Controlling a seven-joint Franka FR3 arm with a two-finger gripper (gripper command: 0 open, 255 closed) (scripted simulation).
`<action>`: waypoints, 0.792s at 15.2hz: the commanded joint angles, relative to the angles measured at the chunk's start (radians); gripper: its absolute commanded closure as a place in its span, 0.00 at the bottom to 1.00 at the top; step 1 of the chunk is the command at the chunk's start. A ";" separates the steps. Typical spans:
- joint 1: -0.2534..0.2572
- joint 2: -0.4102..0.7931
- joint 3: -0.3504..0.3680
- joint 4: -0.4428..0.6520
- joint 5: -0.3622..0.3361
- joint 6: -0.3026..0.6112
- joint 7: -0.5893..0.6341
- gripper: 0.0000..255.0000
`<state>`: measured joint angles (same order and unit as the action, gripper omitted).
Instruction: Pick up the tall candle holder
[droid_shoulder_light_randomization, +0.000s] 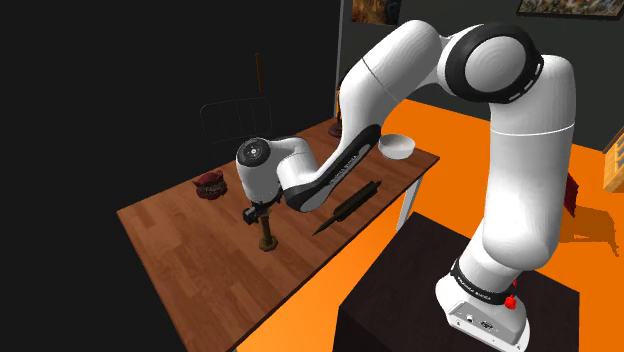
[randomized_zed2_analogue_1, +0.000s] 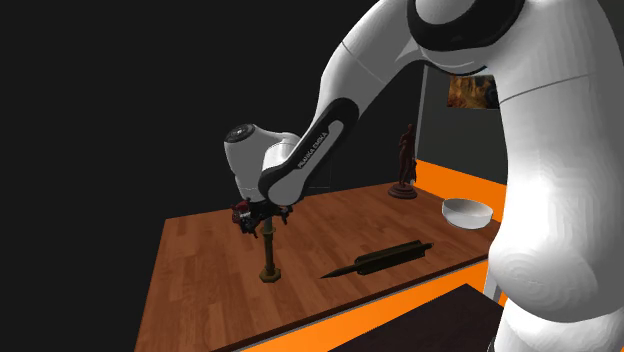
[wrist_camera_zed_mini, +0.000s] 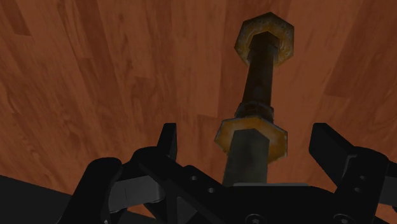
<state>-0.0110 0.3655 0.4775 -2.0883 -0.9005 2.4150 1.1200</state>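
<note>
Above the table (droid_shoulder_light_randomization: 190, 250), our gripper (wrist_camera_zed_mini: 246, 133) stands open astride the candle holder (wrist_camera_zed_mini: 261, 76), holding nothing; approach looks done; next we must close squarely on its stem

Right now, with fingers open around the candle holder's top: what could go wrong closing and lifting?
1. The candle holder stands tall on a small base; if one finger of the gripper touches first, it may tip.
2. The grip would sit near its top, so it could swing when lifted.
</note>
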 joint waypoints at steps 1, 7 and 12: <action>0.010 0.024 -0.011 0.003 -0.028 0.010 0.027 0.00; 0.021 0.051 -0.026 0.005 -0.061 0.024 0.057 1.00; 0.020 0.050 -0.026 0.005 -0.061 0.024 0.057 1.00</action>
<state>0.0092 0.4150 0.4517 -2.0827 -0.9615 2.4389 1.1767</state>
